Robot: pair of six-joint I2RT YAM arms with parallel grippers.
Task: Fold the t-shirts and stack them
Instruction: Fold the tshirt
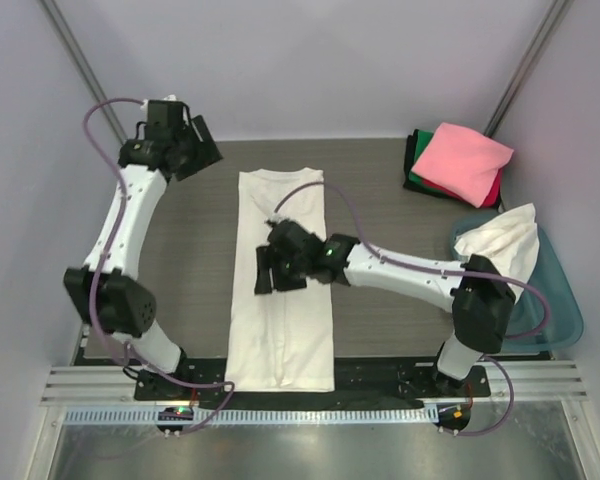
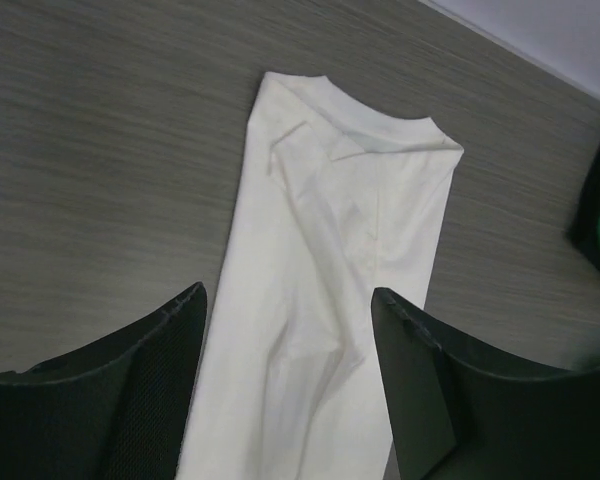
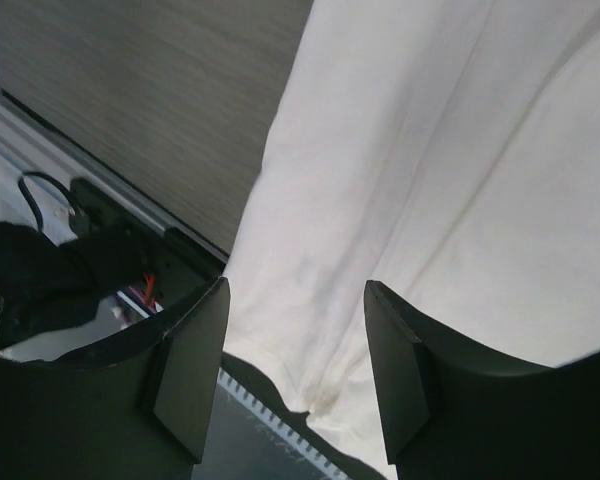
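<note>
A cream-white t-shirt lies on the table as a long narrow strip, sleeves folded in, collar at the far end and hem over the near edge. It shows in the left wrist view and the right wrist view. My left gripper is open and empty, held above the table left of the collar. My right gripper is open and empty, hovering over the middle of the strip. A stack of folded shirts, pink on top of red, green and black, sits at the far right. Another cream-white shirt lies crumpled in the tub.
A teal plastic tub stands at the right edge. The metal rail and cable chain run along the near edge, with both arm bases on it. Grey walls close in the left, far and right sides.
</note>
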